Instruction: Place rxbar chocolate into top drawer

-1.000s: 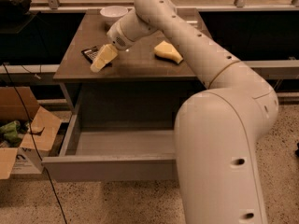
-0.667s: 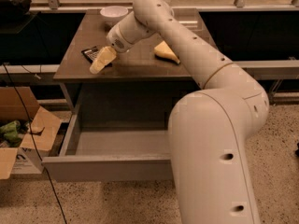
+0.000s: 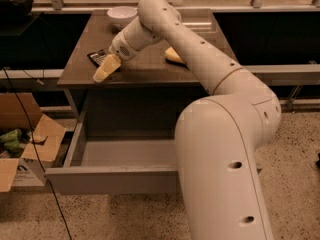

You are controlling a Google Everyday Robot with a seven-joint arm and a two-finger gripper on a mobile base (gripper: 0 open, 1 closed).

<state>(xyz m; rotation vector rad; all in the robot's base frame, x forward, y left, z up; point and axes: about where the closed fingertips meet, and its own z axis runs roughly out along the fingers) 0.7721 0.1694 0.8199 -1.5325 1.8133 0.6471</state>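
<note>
The rxbar chocolate is a small black-wrapped bar lying flat near the front left of the brown table top. My gripper hangs over the bar's near end at the table's front left edge, covering part of it. The top drawer is pulled wide open below the table. It is a grey metal drawer with nothing visible inside, and my arm hides its right part.
A yellow sponge lies on the table to the right of my wrist. A white bowl stands at the back of the table. An open cardboard box sits on the floor to the left of the drawer. A dark cable runs down beside the box.
My gripper has shifted slightly down and toward the table's front left edge. My arm's body has swung further left across the drawer. The bar has stayed in place.
</note>
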